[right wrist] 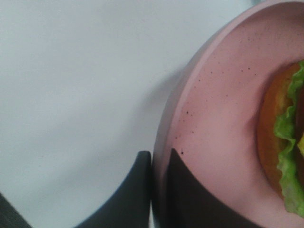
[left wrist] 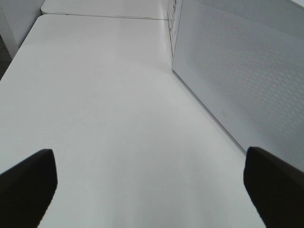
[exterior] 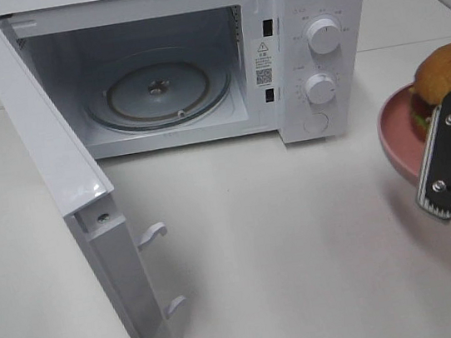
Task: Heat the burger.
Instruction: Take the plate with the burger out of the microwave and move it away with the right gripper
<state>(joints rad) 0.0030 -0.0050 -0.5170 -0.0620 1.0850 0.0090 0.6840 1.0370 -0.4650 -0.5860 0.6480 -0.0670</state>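
Observation:
The burger (exterior: 449, 70), a tan-brown bun with green lettuce, sits on a pink plate (exterior: 396, 141) at the right edge of the exterior view, to the right of the microwave (exterior: 320, 4). My right gripper (exterior: 439, 181) is shut on the plate's near rim. The right wrist view shows its fingers (right wrist: 153, 164) pinching the pink rim (right wrist: 218, 118), with the burger (right wrist: 280, 133) beyond and a shadow on the table under the plate. My left gripper (left wrist: 149, 190) stands open over bare table, with nothing between its fingers. It is out of the exterior view.
The microwave door (exterior: 60, 184) is swung wide open to the left, with its latch hooks pointing right. Inside lies the glass turntable (exterior: 157, 90). The perforated outer face of the door (left wrist: 247, 80) lies close beside my left gripper. White table lies in front of the microwave.

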